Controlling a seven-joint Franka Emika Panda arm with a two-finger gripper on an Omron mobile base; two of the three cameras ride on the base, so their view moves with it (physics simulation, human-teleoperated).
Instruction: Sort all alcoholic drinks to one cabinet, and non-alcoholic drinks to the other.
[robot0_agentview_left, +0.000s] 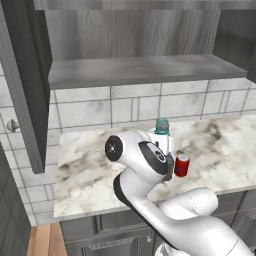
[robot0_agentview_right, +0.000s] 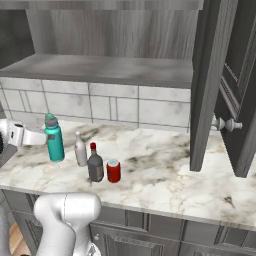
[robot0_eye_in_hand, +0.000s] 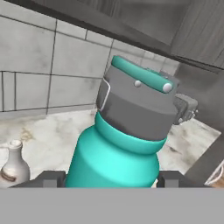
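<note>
Teal bottle: upright on the marble counter, leftmost of the row of four drinks as the right base view shows it; grey-teal cap on top. In the hand view the teal bottle stands close between the two dark fingertips, body low, cap high.
Gripper: jaws spread wide, one on each side of the teal bottle; whether the pads press on the body cannot be told. In the right base view the white hand comes in from the left edge at the bottle's upper body.
Pale bottle: slim, long-necked, upright, just right of the teal bottle; in the hand view it shows at the lower left.
Dark bottle: squat, red cap, upright, in front and to the right of the pale bottle, very near it.
Red can: short, silver top, upright, just right of the dark bottle; in the left base view it stands right of the arm's wrist.
Cabinet: above the counter, doors swung open, grey shelf bare of drinks; one open door with a round metal knob hangs at the right.
Backsplash: pale tiles between shelf and counter.
Lower drawers: dark fronts below the counter edge.
</note>
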